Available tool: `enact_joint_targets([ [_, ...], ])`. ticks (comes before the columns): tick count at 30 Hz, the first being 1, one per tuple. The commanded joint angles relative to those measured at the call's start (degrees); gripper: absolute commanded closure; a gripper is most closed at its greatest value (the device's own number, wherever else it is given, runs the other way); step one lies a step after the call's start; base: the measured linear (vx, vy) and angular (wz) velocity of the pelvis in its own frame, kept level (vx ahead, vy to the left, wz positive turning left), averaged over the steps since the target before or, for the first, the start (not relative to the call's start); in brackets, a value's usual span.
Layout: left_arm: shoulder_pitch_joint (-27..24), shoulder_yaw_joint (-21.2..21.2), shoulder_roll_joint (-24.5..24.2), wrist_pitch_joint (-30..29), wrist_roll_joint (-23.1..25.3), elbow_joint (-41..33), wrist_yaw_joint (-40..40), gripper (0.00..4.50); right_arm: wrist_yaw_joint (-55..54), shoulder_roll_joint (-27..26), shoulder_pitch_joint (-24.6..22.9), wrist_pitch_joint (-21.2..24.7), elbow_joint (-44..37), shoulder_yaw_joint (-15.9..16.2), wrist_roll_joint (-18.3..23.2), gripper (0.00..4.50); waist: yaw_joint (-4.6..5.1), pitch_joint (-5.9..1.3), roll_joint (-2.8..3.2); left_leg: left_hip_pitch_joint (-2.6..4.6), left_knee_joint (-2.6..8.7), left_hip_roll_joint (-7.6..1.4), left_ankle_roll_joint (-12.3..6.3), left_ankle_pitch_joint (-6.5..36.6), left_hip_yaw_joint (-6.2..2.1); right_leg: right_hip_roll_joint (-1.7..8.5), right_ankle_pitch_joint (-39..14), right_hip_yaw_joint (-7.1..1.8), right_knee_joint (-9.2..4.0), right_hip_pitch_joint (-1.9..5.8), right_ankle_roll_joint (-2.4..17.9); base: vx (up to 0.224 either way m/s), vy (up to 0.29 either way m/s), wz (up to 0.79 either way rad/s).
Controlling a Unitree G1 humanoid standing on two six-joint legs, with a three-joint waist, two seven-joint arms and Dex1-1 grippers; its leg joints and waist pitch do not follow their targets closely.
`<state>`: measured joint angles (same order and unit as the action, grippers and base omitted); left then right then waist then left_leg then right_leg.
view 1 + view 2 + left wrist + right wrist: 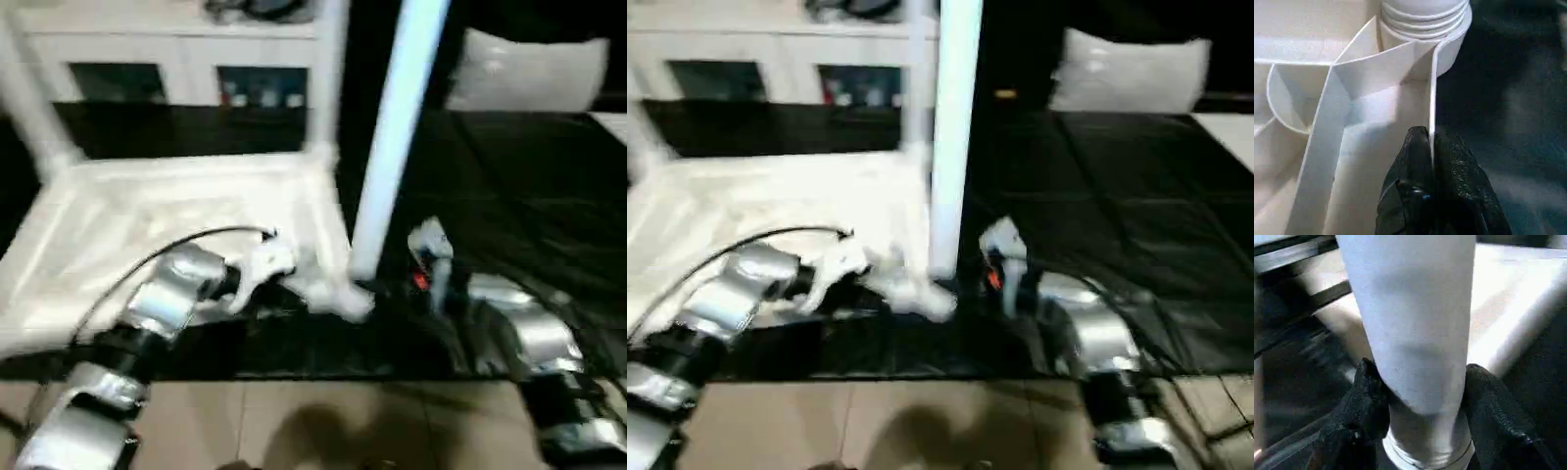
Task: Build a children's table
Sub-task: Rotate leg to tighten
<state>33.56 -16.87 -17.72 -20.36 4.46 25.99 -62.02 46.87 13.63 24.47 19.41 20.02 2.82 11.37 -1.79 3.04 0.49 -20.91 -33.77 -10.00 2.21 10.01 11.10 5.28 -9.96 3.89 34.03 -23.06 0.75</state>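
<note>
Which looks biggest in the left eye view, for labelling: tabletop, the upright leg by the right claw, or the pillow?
1. Tabletop, largest.
2. Upright leg and pillow: too alike in visible area to rank. The leg runs out of the picture, and the pillow lies farther from the camera.

Around the near corner socket (pixel 1447 29) of the upturned table top (pixel 147 225) there's not much room to get in. The leg (pixel 397 127) standing in that socket blocks it straight up, and the right gripper (pixel 1420 396) is wrapped around the leg's lower end, so that side's taken. The left gripper (pixel 1432 161) pinches the thin rim wall just beside the socket, eating up the inner side. Inward from the socket the ribs cut the underside into narrow pockets. Out past the socket the black mat (pixel 529 196) is open, wide enough for a hand. Two more legs (pixel 328 78) stand at the far corners, in front of the white cabinet (pixel 176 59).
</note>
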Motion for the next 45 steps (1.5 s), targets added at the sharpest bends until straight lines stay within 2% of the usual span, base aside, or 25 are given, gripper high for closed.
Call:
enact_joint_targets([
  [1, 0.24, -2.39, 6.17, -1.64, -3.22, -3.67, 1.89, 4.5, -9.12, -3.71, 2.33, 1.49, 2.56, 1.13, -1.41, 2.53, -0.14, -3.15, -0.39, 0.2, 4.86, -2.76, 1.71, 20.29, -2.43, 3.63, -27.7, -2.03, -5.23, 2.16, 7.6, 0.0, 0.0, 0.0],
  [2, 1.23, -1.17, 8.36, -2.18, -1.61, -2.04, 7.78, 4.5, -14.67, -5.92, 3.03, 1.14, 4.24, 0.12, -2.35, 2.53, -0.16, -3.22, -0.46, 0.27, 4.78, -2.7, 1.27, 19.88, -2.32, 3.61, -26.75, -2.03, -5.3, 2.15, 7.75, 0.0, 0.0, 0.0],
  [3, 1.65, -0.73, 9.18, -2.29, -0.84, -1.3, 10.22, 4.5, -16.66, -6.8, 3.27, 0.87, 4.91, -0.34, -2.58, 2.53, 0.21, -3.13, -0.37, 0.22, 4.7, -2.68, 0.79, 19.31, -2.06, 3.44, -24.67, -2.24, -5.25, 1.87, 8.52, 0.0, 0.0, 0.0],
  [4, 2.3, -0.47, 10.33, -2.12, 0.77, -0.14, 14.09, 4.5, -19.26, -8.54, 3.56, -0.28, 5.94, -1.4, -2.53, 2.53, 0.32, -3.24, -0.53, 0.43, 4.49, -2.53, 0.34, 18.98, -1.85, 3.47, -23.97, -2.26, -5.42, 1.78, 8.88, 0.0, 0.0, 0.0],
  [6, 2.61, -0.71, 10.83, -1.76, 1.84, 0.42, 15.82, 4.5, -19.92, -9.65, 3.63, -1.25, 6.44, -2.17, -1.99, 1.99, -0.05, -3.27, -0.64, 0.37, 4.25, -2.32, -1.11, 17.43, -1.58, 3.52, -23.32, -2.36, -5.61, 1.93, 8.82, 0.0, 0.0, 0.0],
  [7, 2.54, 0.49, 12.02, -2.07, 0.95, 0.14, 16.57, 4.5, -19.67, -10.19, 3.58, -2.15, 6.19, -1.83, -2.77, 1.86, -0.32, -3.29, -0.36, 0.35, 4.25, -2.4, -1.66, 16.41, -1.46, 3.35, -21.86, -2.42, -5.55, 1.95, 8.97, 0.0, 0.0, 0.0],
  [9, 2.35, 0.68, 12.02, -1.81, 0.94, -0.46, 16.6, 4.5, -18.82, -10.57, 3.54, -2.65, 5.69, -1.99, -2.42, 1.74, -0.76, -3.47, -0.51, 0.21, 4.31, -2.5, -2.42, 14.52, -1.47, 3.27, -18.7, -2.39, -5.06, 2.25, 9.47, 0.0, 0.0, 0.0],
  [10, 2.12, 0.41, 11.41, -1.35, 1.19, -0.75, 16.1, 4.5, -18.25, -10.52, 3.35, -2.63, 5.02, -2.37, -1.83, 1.63, -0.96, -3.55, -0.45, 0.05, 4.32, -2.52, -2.82, 13.05, -1.46, 3.26, -16.28, -2.38, -4.76, 2.48, 9.99, 0.0, 0.0, 0.0],
  [13, 1.64, -0.12, 9.67, 0.02, 1.58, -0.81, 14.69, 4.5, -15.42, -9.01, 2.5, -3.57, 3.61, -1.86, -1.39, 1.39, -1.09, -3.56, -0.31, 0.05, 4.33, -2.61, -3.34, 12.15, -1.4, 3.2, -13.67, -2.32, -4.5, 2.63, 11.07, 0.0, 0.0, 0.0],
  [18, 0.78, -1.32, 5.91, 4.39, 2.38, -0.19, 11.21, 4.5, -9.17, -5.27, 0.92, -4.97, 2.01, -1.42, -0.22, 0.96, -1.56, -3.45, -0.03, 0.18, 4.54, -2.74, -2.99, 14.19, -1.63, 3.32, -15.96, -2.24, -4.71, 2.74, 10.49, 0.0, 0.0, 0.0],
  [19, 0.43, -1.94, 4.42, 5.59, 2.41, -0.3, 9.02, 4.5, -6.17, -3.26, 0.44, -5.93, 1.76, -0.95, -0.26, 0.8, -1.61, -3.31, 0.0, 0.28, 4.64, -2.85, -2.64, 15.38, -1.58, 3.34, -17.21, -2.31, -4.88, 2.54, 10.34, 0.0, 0.0, 0.0],
  [22, 0.2, -2.49, 2.75, 6.44, 2.43, -0.18, 6.68, 4.5, -2.61, -0.88, 0.0, -6.71, 1.57, -0.55, -0.23, 0.67, -1.81, -3.36, 0.06, 0.37, 4.68, -2.93, -2.13, 15.64, -1.52, 3.29, -16.55, -2.42, -4.71, 2.51, 10.65, 0.0, 0.0, 0.0],
  [23, -0.15, -3.39, 0.46, 8.71, 2.33, 0.15, 2.92, 4.5, 1.96, 2.13, -0.39, -7.47, 1.21, -0.22, 0.1, 0.57, -1.9, -3.53, 0.05, 0.4, 4.64, -2.97, -2.02, 15.42, -1.53, 3.35, -15.81, -2.43, -4.59, 2.56, 11.04, 0.0, 0.0, 0.0],
  [27, -0.49, -5.01, -2.69, 12.33, 2.0, 0.48, -2.7, 4.5, 9.21, 6.17, -0.88, -8.66, 0.27, 0.81, 0.68, 0.28, -2.55, -3.64, -0.05, 0.38, 4.46, -3.05, -2.78, 14.14, -1.39, 3.41, -13.01, -2.49, -4.21, 2.73, 12.04, 0.0, 0.0, 0.0],
  [29, -0.59, -7.03, -5.55, 16.89, 2.07, 1.21, -8.03, 4.5, 19.13, 10.07, -1.43, -8.95, -1.04, 2.37, 2.91, 0.28, -2.94, -3.69, -0.24, 0.42, 4.39, -3.16, -3.01, 13.9, -1.33, 3.51, -13.05, -2.46, -4.11, 2.79, 12.04, 0.0, 0.0, 0.0],
  [30, -0.59, -7.03, -5.55, 16.89, 2.07, 1.21, -8.03, 4.5, 19.13, 10.07, -1.43, -8.95, -1.04, 2.37, 2.91, 0.28, -3.13, -3.69, -0.28, 0.4, 4.32, -3.11, -3.4, 14.0, -1.31, 3.43, -13.27, -2.39, -4.13, 2.87, 12.07, 0.0, 0.0, 0.0],
  [31, -0.46, -7.94, -6.6, 18.99, 2.39, 1.75, -10.04, 4.5, 22.92, 11.65, -1.4, -8.82, -1.24, 3.3, 3.71, 0.28, -3.54, -3.59, -0.18, 0.52, 4.35, -3.36, -3.62, 13.74, -1.18, 3.4, -13.39, -2.44, -4.07, 2.61, 12.25, 0.0, 0.0, 0.0],
  [37, -0.33, -10.09, -9.03, 22.26, 1.8, 1.24, -16.88, 4.5, 30.12, 14.12, 0.02, -7.98, -0.39, 5.12, 5.01, 0.85, -4.06, -3.62, -0.3, 0.65, 4.42, -3.45, -2.5, 15.08, -1.27, 3.63, -16.44, -2.47, -4.05, 2.56, 12.22, 0.0, 0.0, 0.0],
  [45, 0.13, -11.67, -9.63, 24.51, 0.63, 0.53, -21.74, 4.5, 35.09, 14.72, 0.72, -8.31, 0.51, 8.5, 3.78, 1.47, -4.84, -3.72, -0.36, 0.78, 4.37, -3.54, -2.04, 14.14, -1.2, 3.66, -15.51, -2.57, -3.83, 2.36, 12.53, 0.0, 0.0, 0.0],
])
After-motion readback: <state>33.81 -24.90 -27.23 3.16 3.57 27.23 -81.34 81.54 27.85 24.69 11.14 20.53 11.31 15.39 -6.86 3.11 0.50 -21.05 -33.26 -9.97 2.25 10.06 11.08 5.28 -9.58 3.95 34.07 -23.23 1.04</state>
